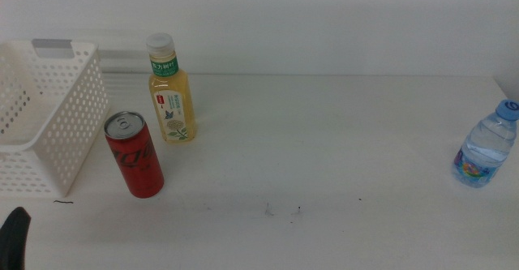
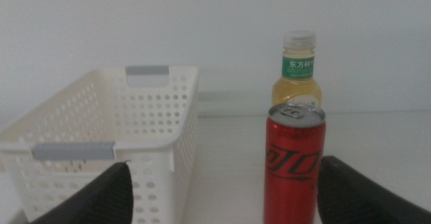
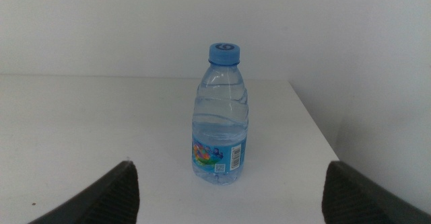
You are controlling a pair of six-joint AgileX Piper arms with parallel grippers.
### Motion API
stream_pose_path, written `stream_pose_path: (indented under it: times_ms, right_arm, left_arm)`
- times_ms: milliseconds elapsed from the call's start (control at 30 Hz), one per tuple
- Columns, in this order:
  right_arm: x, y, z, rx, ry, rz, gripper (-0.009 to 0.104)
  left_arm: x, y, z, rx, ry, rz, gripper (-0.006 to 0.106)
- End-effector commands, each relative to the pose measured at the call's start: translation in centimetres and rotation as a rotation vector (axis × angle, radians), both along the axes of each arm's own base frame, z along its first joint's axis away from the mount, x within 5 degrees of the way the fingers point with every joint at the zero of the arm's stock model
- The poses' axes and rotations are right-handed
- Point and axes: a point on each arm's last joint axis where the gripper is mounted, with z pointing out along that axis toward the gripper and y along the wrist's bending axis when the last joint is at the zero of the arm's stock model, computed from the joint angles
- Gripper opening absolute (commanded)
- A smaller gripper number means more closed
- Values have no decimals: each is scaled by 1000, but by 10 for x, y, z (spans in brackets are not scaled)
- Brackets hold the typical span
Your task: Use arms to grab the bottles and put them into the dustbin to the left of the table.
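On the white bench (image 1: pixel 340 140) three drinks stand upright. The red soda can (image 1: pixel 135 155) is nearest the front, just beside the white perforated basket (image 1: pixel 49 116) at the left edge. Right behind the can, a little to its right, stands the yellow tea bottle (image 1: pixel 170 90) with its white cap and green label; whether the two touch I cannot tell. The small clear water bottle (image 1: pixel 485 145) with a blue cap is well apart from them, alone near the bench's right edge. A few tiny dark specks dot the front of the bench.

The left end effector (image 2: pixel 222 194) is raised in front of the can and the basket, jaws spread wide and holding nothing. From its wrist camera the can hides the lower half of the tea bottle, and the basket's grey-barred rim sits close by; only a dark tip shows at the bottom left corner of the middle view.

The right end effector (image 3: pixel 232 190) faces the water bottle, jaws equally wide apart and empty, with open bench between them.
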Motion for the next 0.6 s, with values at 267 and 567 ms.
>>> stream_pose_path:
  times_ms: [267,567]
  right_arm:
    - [0,-1,0,-12,-9,-8,91]
    - [0,-1,0,-12,-9,-8,91]
  left_arm:
    - [30,-7,-7,-70,157,-60,94]
    - [60,-21,-20,-48,246,-139,94]
